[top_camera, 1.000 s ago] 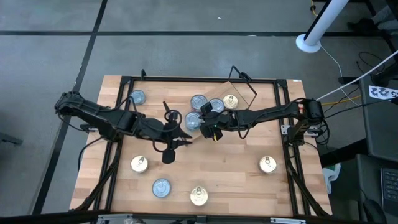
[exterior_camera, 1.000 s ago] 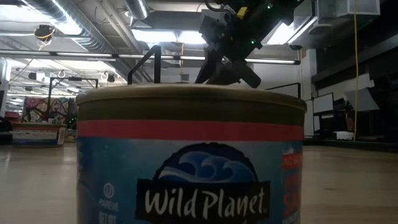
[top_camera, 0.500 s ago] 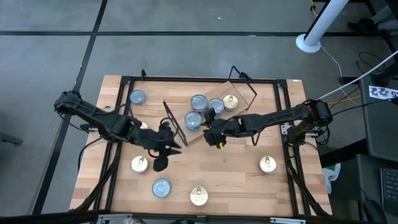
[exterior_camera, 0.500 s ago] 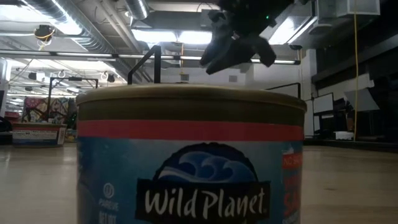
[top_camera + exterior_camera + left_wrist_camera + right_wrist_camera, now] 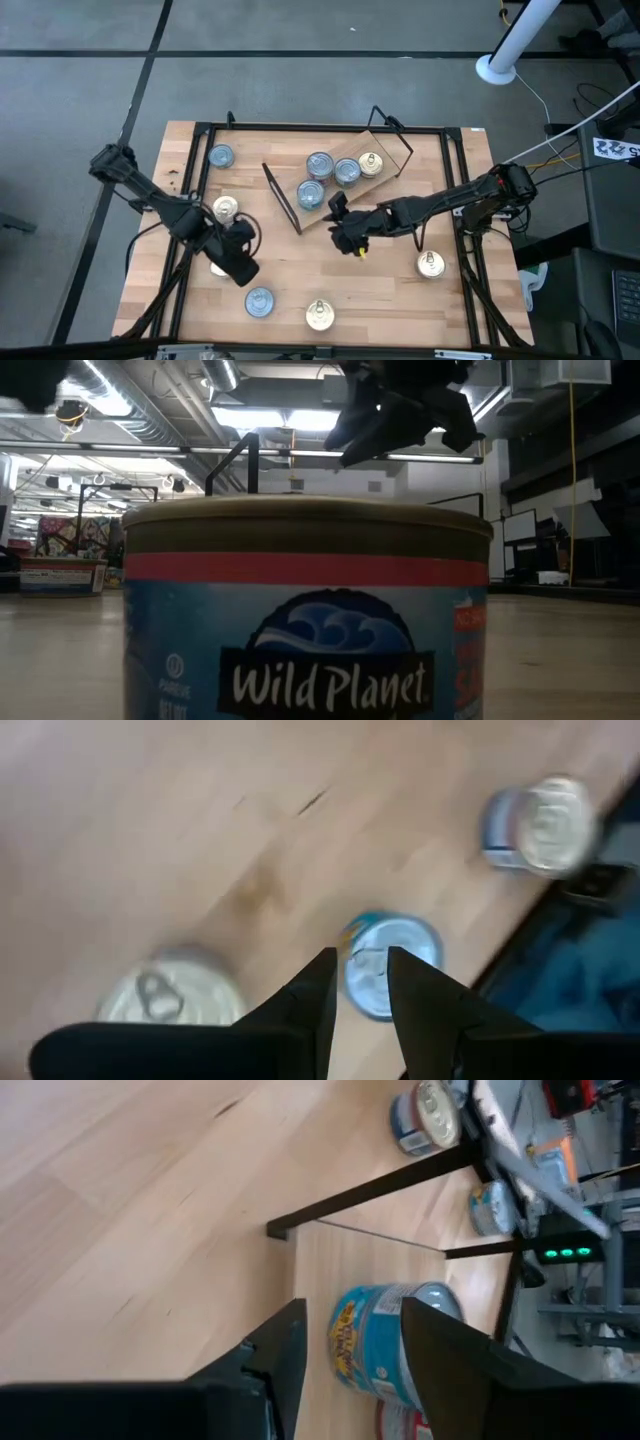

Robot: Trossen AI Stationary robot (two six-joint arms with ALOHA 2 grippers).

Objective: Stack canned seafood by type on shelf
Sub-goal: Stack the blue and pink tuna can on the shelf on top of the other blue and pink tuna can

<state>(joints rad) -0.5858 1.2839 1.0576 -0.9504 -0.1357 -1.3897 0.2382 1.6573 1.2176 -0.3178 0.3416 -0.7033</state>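
The shelf point(image 5: 352, 190) is a light plank on black wire legs, standing askew on the far middle of the table. Three blue tins point(image 5: 319, 164) and a gold tin point(image 5: 370, 163) rest on it. Loose tins stand on the table: blue point(image 5: 259, 301), gold point(image 5: 319, 315), gold point(image 5: 431, 264), another point(image 5: 226, 208). My left gripper point(image 5: 243, 268) hovers at the near left, fingers a narrow gap apart, and a blue tin point(image 5: 385, 965) shows beyond its tips point(image 5: 361, 960). My right gripper point(image 5: 345, 238) is open just off the shelf's near edge and faces a blue tin point(image 5: 385, 1342) on the plank.
One blue tin point(image 5: 220, 156) sits at the far left corner. In the low view a blue-labelled tin point(image 5: 310, 610) fills the foreground, with my right gripper point(image 5: 400, 410) above and behind it. A black frame point(image 5: 300, 127) runs around the table. Bare wood lies between the two grippers.
My left gripper has swung from the table's middle toward the left and near edges, uncovering a tin on the left side. My right gripper has drawn back from the shelf toward the near edge. The shelf and its tins have stayed put.
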